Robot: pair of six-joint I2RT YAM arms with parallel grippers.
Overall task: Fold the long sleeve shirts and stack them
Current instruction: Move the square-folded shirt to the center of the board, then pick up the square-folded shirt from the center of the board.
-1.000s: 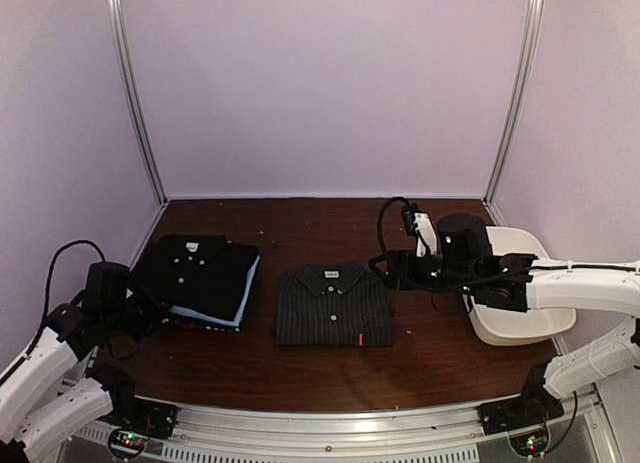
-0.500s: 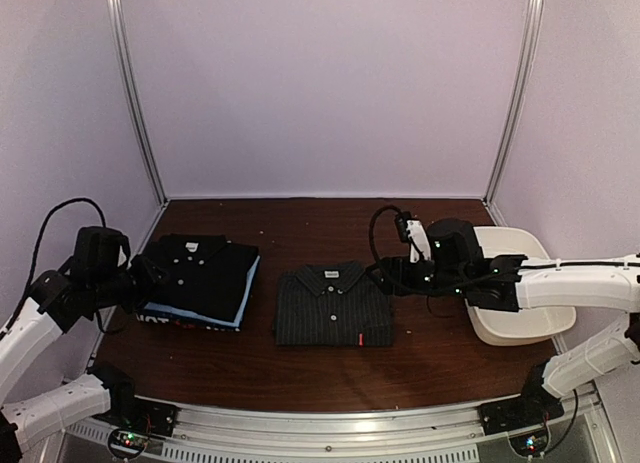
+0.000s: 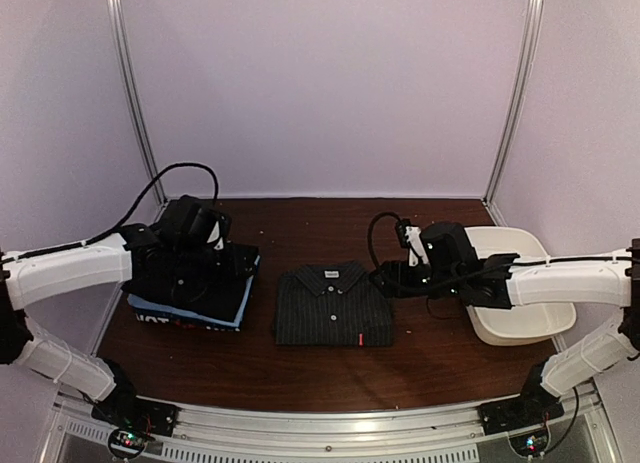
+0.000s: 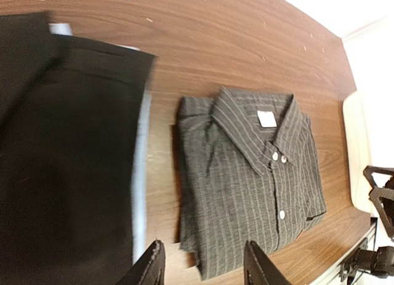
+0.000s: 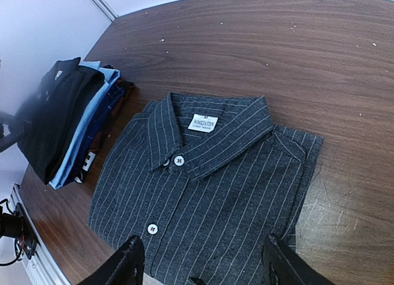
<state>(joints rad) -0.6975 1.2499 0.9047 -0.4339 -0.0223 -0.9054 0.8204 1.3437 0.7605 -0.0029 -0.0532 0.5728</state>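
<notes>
Charcoal pinstriped shirt (image 3: 333, 303) lies folded at mid surface (image 3: 430, 363), collar toward the far wall. Shirt stack (image 3: 195, 288) sits apart on the left: black on top, light blue under it, lower layers too dim to sort. Left end effector (image 4: 203, 268) hovers over the stack, fingers spread, nothing between them. Right end effector (image 5: 203, 266) hangs just right of the pinstriped shirt, fingers wide apart, empty. White tub (image 3: 520, 328) at far right.

You have a dark brown wood-grain table (image 3: 330, 228), flecked with pale specks, and a white tub (image 3: 518, 329) at its right edge; pale walls (image 3: 330, 93) and two metal posts (image 3: 135, 103) stand behind.
</notes>
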